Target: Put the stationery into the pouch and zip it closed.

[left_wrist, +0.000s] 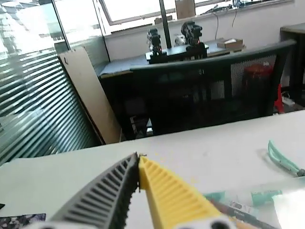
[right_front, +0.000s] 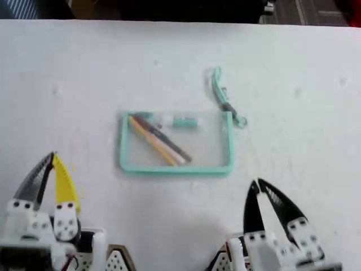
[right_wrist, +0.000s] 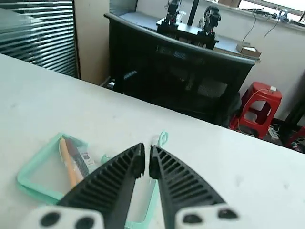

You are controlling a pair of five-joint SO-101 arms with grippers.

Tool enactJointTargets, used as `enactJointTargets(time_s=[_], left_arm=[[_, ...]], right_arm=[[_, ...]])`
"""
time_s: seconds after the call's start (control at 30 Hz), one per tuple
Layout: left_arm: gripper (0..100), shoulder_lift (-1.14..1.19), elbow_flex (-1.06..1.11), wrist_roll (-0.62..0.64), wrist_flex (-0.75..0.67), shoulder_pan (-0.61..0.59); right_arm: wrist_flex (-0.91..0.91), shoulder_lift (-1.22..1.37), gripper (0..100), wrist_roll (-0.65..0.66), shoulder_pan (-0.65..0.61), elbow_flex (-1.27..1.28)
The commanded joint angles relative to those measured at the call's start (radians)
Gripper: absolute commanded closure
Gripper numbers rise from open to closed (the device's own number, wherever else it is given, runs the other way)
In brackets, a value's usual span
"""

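A clear pouch (right_front: 211,148) with a mint-green border lies flat in the middle of the table, with pens and pencils (right_front: 159,142) and a small eraser-like item (right_front: 179,122) inside it. Its mint strap (right_front: 221,93) trails off from the far right corner. My left gripper (right_front: 52,156), grey and yellow, rests near the front left edge, shut and holding nothing. My right gripper (right_front: 255,184), black, sits at the front right, also shut. The right wrist view shows the pouch (right_wrist: 43,167) beyond the right gripper (right_wrist: 146,157). The left gripper (left_wrist: 138,160) points toward the table's far edge.
The white table (right_front: 293,101) spreads bare around the pouch. Beyond its far edge stand a dark desk (right_wrist: 190,62), a red stool (right_wrist: 257,102) and window blinds (left_wrist: 38,95).
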Motion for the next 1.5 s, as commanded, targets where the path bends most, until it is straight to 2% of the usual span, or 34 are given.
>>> enactJointTargets(time_s=[0.0, 0.1, 0.33, 0.53, 0.63, 0.83, 1.0, 1.17, 1.23, 1.47], left_arm=[[98, 0.004, 0.187, -0.008, -0.087, 0.002], [98, 0.004, 0.328, -0.008, -0.155, 0.002], [98, 0.004, 0.713, -0.009, -0.451, 0.001], [98, 0.004, 1.007, -0.008, -0.631, 0.007], [98, 0.008, 1.008, -0.006, -0.555, -0.001], [98, 0.008, 1.008, -0.005, -0.448, -0.004], [98, 0.008, 1.008, -0.002, -0.278, -0.004], [98, 0.008, 1.007, 0.000, -0.137, 0.002], [98, 0.008, 1.007, 0.002, -0.087, -0.002], [98, 0.008, 1.007, 0.002, -0.094, 0.001]], right_arm=[[-0.154, -0.005, 97.8, 0.011, -0.013, 0.160], [-0.277, -0.005, 97.8, 0.011, -0.022, 0.313], [-0.567, -0.005, 97.8, 0.009, -0.015, 0.689], [-0.766, -0.005, 98.1, 0.005, -0.013, 0.987], [-0.858, 0.004, 98.1, 0.005, -0.013, 1.137], [-0.809, -0.001, 98.1, 0.008, 0.038, 1.132], [-0.581, -0.002, 98.1, 0.002, 0.131, 1.132], [-0.272, -0.005, 98.1, 0.002, 0.134, 1.132], [-0.288, 0.001, 98.1, 0.002, 0.151, 1.132], [-0.286, -0.002, 98.1, 0.008, 0.171, 1.132]])
